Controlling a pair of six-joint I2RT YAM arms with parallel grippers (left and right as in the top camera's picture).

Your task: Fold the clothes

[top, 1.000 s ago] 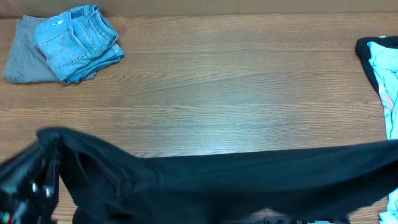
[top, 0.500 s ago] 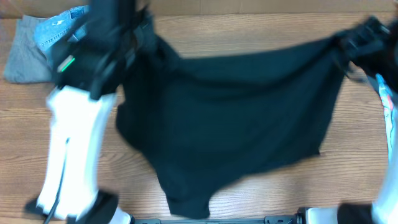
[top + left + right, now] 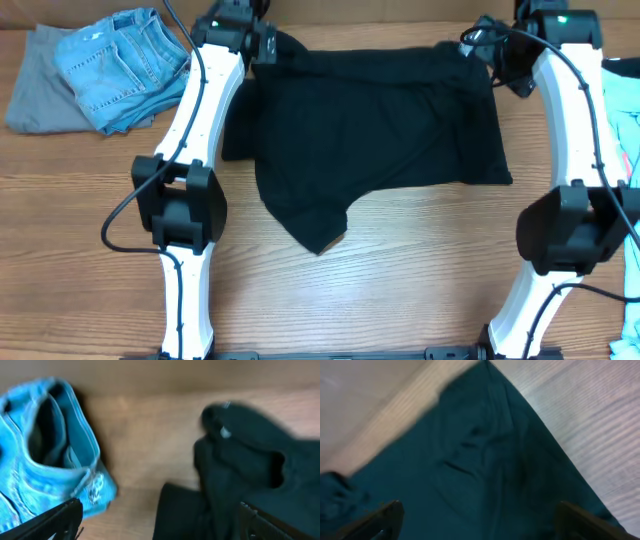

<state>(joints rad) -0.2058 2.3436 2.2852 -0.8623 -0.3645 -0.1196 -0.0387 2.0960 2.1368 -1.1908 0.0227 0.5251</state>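
**Clothes (image 3: 370,130) lie spread at the far side of the table (image 3: 400,285); left claw (image 3: 262,40) and right claw (image 3: 490,45) both stand apart**

The clothes are a single black garment lying flat on the wooden table, between the two white arms. Its far edge runs from one claw to the other. The right part forms a rough rectangle. The left part narrows toward the near side and ends in a blunt point. A small flap sticks out on the left, beside the left arm. The fabric shows shallow wrinkles, and no logo or tag can be made out.

The left claw sits over the garment's far left corner. In the left wrist view its jaws stand wide apart at the two lower corners of the picture, with nothing clamped between them. Bunched black fabric lies below and to the right.

The right claw sits over the far right corner. In the right wrist view its jaws are also wide apart, and the dark cloth lies loose underneath.

The folded light blue jeans (image 3: 125,65) sit at the far left corner of the table, resting partly on a grey cloth (image 3: 35,100), just beside the left claw but apart from the garment. Pale turquoise fabric (image 3: 628,150) shows at the right edge.
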